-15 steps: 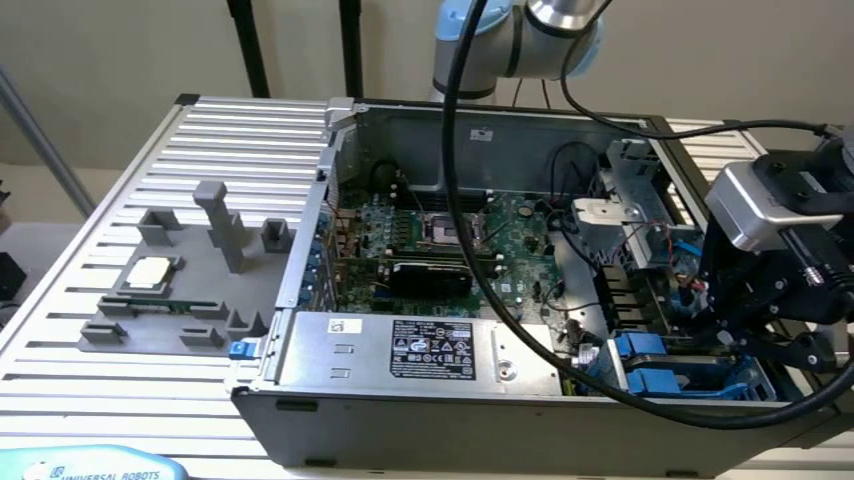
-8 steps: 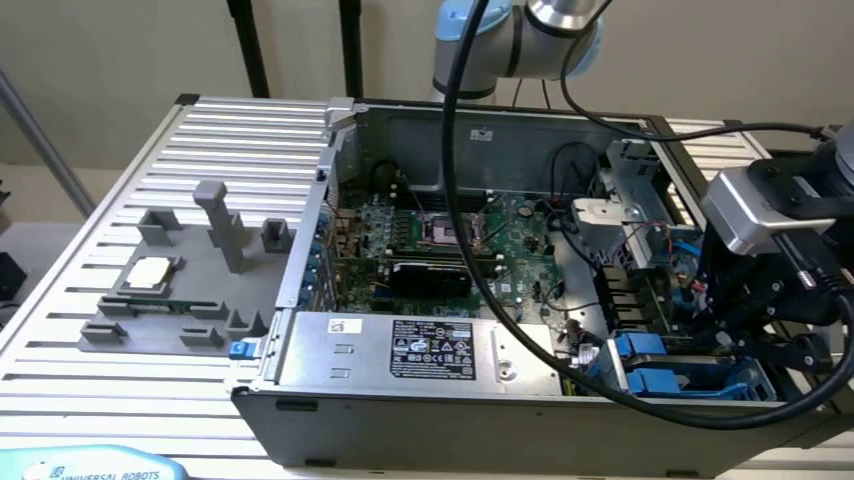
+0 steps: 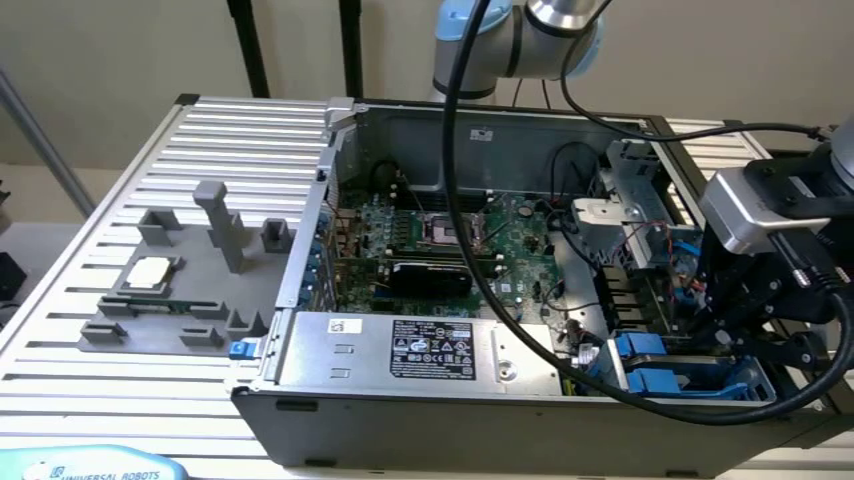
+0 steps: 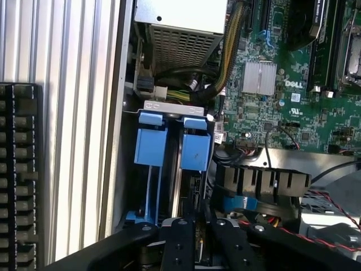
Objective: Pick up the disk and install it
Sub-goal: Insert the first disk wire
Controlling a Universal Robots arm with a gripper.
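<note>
Two blue carrier brackets stand side by side in the drive bay of the open computer case (image 3: 400, 420). The disk (image 4: 194, 151) is the one in line with my gripper. Only its blue end and a thin silver edge are visible, seated down in the bay beside the other bracket (image 4: 151, 144). In the exterior view the same blue brackets (image 3: 647, 362) sit at the case's near corner, on that view's right. My gripper (image 4: 203, 240) hangs just over the bay with its black fingers (image 4: 180, 243) close together. I cannot make out anything between them.
The motherboard (image 3: 441, 235) and a black fan (image 4: 262, 180) lie beside the bay, with loose cables and red wires around them. A silver power supply with a black label (image 3: 434, 350) fills the case front. A grey fixture holding a small square chip (image 3: 150, 272) sits on the slatted table (image 3: 80, 250).
</note>
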